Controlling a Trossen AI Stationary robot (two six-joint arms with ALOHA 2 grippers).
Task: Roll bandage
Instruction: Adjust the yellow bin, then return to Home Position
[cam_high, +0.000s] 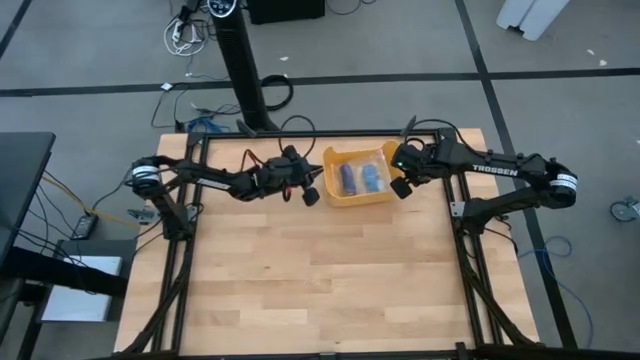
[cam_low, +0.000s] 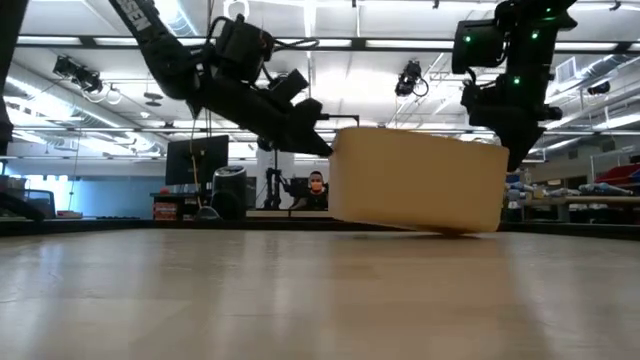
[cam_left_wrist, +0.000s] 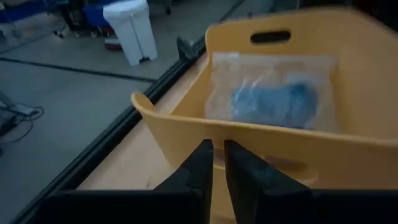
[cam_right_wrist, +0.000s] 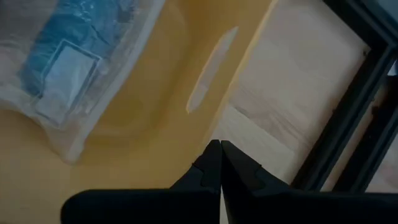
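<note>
Yellow tub (cam_high: 352, 194) sits at the table's far edge, tipped up on one side in the low view. Bandage (cam_high: 347, 178), dark blue, lies inside it in a clear wrapped pack (cam_left_wrist: 273, 93). Left gripper (cam_left_wrist: 214, 163) is just outside the tub's near wall, fingers closed, not on the rim. Right gripper (cam_right_wrist: 219, 163) is closed on the opposite wall. Bandage looks soft, light, rolled-up cloth; prob. best taken by the whole pack.
</note>
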